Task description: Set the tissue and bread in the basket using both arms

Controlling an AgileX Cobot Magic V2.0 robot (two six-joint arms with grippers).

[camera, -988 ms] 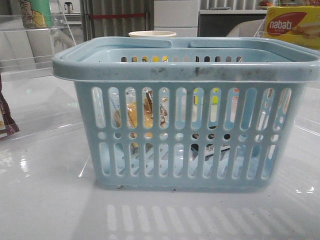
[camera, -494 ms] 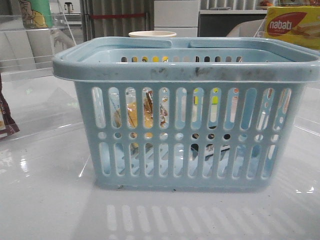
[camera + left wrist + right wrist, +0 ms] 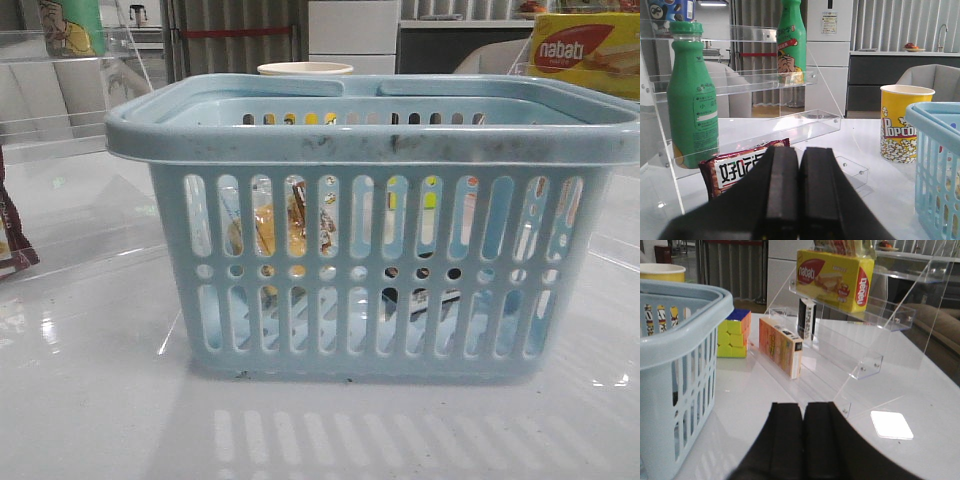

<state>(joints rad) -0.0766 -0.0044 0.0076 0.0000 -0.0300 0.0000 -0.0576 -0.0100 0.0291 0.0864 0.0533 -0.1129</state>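
Basket (image 3: 370,140) holding bread (image 3: 265,230) and tissue (image 3: 420,300), "nabati" box (image 3: 585,50) at 1 o'clock, "POPCORN" cup (image 3: 899,125), left gripper (image 3: 799,195) and right gripper (image 3: 803,440) pressed together, empty.

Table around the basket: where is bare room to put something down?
Bare table lies in front of the basket, and to its right before the clear shelf. It is crowded by the Rubik's cube and orange box behind it.
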